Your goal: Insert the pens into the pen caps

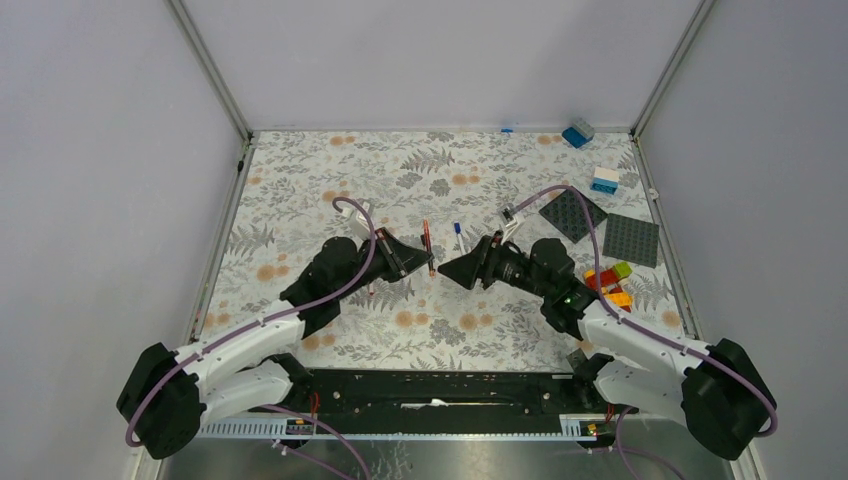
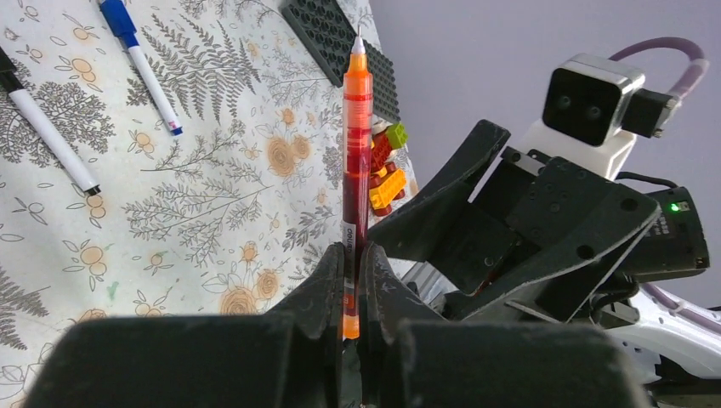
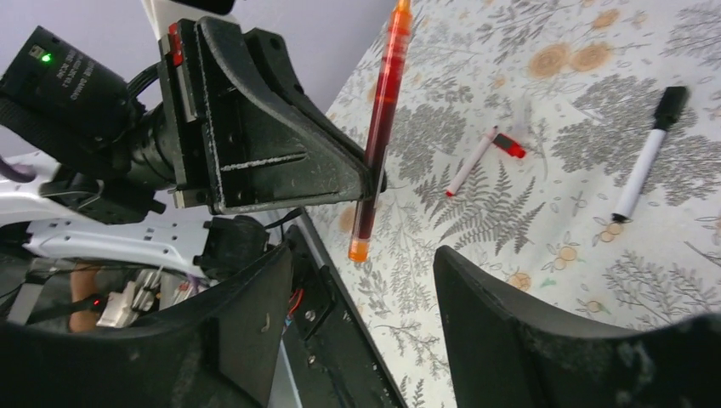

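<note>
My left gripper is shut on a red pen with an orange end, holding it about level above the table; the pen also shows in the top view. My right gripper is open and empty, facing the left one, and the pen's near end hangs just beyond its jaws. On the table lie a blue-ended pen, a black-ended pen, and a white pen with a red tip beside a small red cap.
Two dark studded baseplates lie at the right. A heap of coloured bricks sits near the right arm. Two blue bricks are at the back right. Walls close in three sides.
</note>
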Available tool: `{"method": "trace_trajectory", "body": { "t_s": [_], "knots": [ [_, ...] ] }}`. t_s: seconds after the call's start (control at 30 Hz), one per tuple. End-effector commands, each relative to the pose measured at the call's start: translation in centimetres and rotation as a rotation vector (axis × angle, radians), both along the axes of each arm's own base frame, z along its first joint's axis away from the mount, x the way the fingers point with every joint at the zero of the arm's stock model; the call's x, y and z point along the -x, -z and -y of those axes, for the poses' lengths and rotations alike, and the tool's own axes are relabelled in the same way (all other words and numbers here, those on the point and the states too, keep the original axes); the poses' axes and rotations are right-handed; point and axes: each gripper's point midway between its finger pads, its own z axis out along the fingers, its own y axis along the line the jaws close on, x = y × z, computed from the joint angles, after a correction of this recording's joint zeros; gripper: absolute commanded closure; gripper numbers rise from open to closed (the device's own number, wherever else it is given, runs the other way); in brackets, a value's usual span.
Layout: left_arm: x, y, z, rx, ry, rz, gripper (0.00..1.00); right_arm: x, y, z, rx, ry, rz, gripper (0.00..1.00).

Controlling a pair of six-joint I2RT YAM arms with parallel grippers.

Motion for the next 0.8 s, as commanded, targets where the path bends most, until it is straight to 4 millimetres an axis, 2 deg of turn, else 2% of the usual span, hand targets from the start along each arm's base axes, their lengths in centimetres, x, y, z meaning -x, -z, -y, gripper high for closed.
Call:
{"method": "trace_trajectory", "body": {
  "t_s": [0.0, 0.2, 0.77],
  "knots": [
    [-0.1, -3.0, 0.1, 0.114, -0.009, 0.07, 1.0, 0.7, -3.0, -1.2, -0.1, -0.088, 0.049, 0.34],
    [0.1, -3.4, 0.3, 0.138, 0.001, 0.077, 1.0, 0.7, -2.9, -1.5, -0.102, -0.104, 0.045, 0.47],
    [0.2, -3.4, 1.2, 0.167, 0.042, 0.087, 1.0, -0.2, -3.0, -2.7, -0.108, -0.126, 0.024, 0.63]
  ]
}}
